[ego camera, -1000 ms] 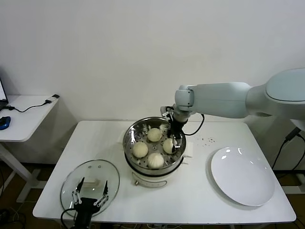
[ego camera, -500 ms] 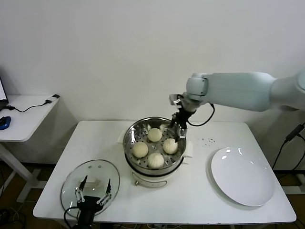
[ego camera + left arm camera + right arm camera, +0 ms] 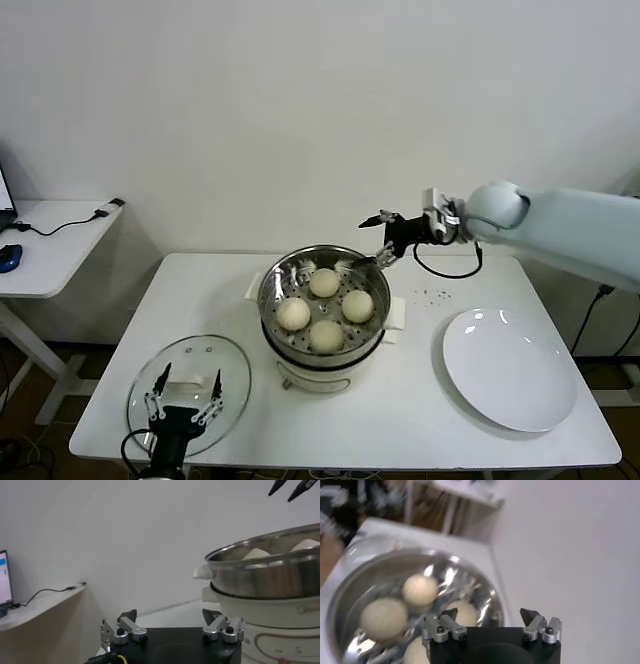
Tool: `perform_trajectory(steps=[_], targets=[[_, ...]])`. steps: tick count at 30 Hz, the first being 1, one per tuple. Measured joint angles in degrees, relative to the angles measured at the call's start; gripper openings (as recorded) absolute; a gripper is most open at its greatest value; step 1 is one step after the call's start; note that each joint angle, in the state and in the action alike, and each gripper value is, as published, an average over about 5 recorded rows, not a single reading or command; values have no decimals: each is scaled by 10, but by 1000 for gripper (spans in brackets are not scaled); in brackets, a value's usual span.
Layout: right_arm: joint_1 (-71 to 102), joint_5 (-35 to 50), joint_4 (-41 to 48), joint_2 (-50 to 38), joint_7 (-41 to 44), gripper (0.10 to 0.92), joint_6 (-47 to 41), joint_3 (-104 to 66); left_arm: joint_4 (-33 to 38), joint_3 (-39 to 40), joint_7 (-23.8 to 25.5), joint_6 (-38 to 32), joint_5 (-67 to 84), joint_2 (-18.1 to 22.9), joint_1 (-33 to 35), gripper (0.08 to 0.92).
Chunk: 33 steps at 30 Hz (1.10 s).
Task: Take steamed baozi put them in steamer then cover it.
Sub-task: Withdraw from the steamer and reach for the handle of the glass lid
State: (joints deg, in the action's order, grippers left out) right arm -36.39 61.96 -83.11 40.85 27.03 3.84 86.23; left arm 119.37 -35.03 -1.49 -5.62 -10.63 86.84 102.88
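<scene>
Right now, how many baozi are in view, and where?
4, all inside the steamer: one at the back, one on the right, one on the left, one at the front. The white plate holds none; none seem hidden.

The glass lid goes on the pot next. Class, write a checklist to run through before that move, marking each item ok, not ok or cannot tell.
1. All four buns in the pot: ok.
2. Plate has no buns left on it: ok.
3. Right claw open, holding nothing, up beside the pot's far rim: ok.
4. Left claw open, over the near part of the lid: ok.
5. Lid flat on the table, handle up: ok.
6. Left claw lined up with the handle: cannot tell.
</scene>
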Motion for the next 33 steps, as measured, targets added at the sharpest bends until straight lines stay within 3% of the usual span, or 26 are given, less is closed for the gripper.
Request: perform_trajectory(steps=[7, 14, 22, 33], targets=[[212, -20, -51, -90, -86, 823, 20, -225, 7, -16, 5, 6, -4, 3, -8, 823], [480, -58, -95, -114, -139, 823, 12, -494, 8, -27, 12, 12, -29, 1, -13, 823], [770, -103, -130, -73, -157, 823, -11, -796, 1, -49, 16, 5, -155, -7, -26, 823], [1033, -160, -138, 31, -147, 823, -16, -1083, -23, -83, 20, -13, -516, -15, -24, 823]])
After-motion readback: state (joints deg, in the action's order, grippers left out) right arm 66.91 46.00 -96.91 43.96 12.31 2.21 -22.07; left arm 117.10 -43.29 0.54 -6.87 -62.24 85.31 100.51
